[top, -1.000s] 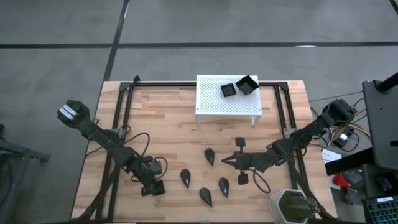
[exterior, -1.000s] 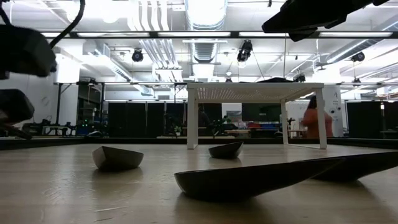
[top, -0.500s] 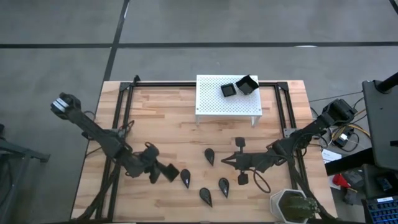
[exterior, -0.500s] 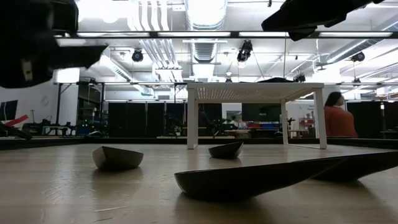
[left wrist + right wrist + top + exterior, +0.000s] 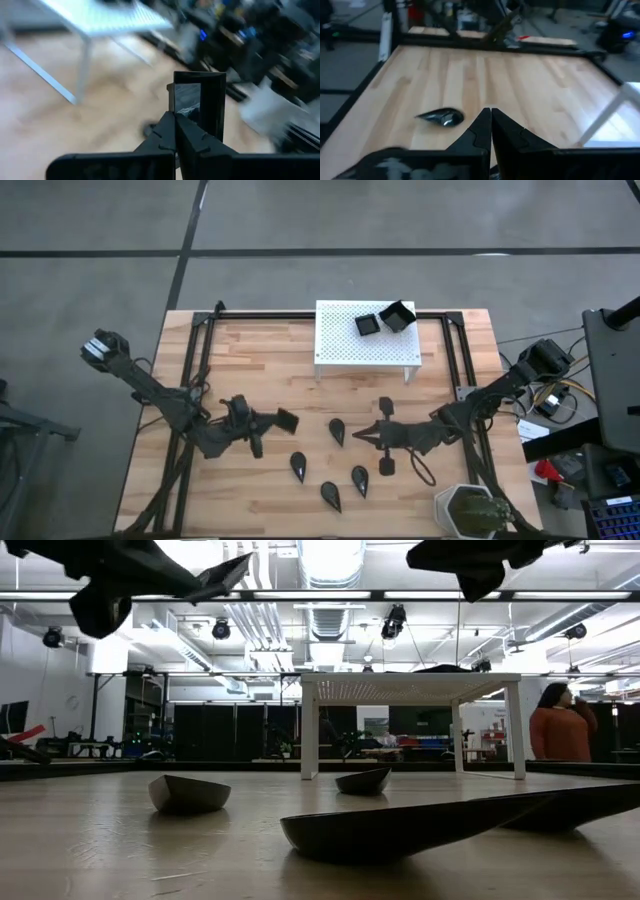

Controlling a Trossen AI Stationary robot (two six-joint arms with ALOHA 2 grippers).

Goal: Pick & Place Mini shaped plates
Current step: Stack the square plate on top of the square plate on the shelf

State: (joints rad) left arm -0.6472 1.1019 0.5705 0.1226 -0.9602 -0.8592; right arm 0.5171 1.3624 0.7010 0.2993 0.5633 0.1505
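Plainly, the left gripper (image 5: 280, 421) hangs above the table's left half with its jaws pinched on the rim of 1 small square plate (image 5: 288, 420), which the left wrist view shows standing almost on edge beyond the fingertips (image 5: 199, 106); a hold that thin could let the dish swing or slip out during a carry, and it would fall among the 4 teardrop plates (image 5: 298, 467) lying loose on the wood just below. If the goal is the white stand (image 5: 340, 340) at the far edge, as seems likely, 2 square plates (image 5: 367, 325) already sit on it, 1 of them tipped up against the back corner; a careless release could knock that one off or leave the new dish leaning as well. The right gripper (image 5: 362, 436) waits high near the table's middle with its jaws closed on nothing, above and near a teardrop plate (image 5: 441, 117); should the left arm cross toward the stand, the 2 arms could crowd each other there.
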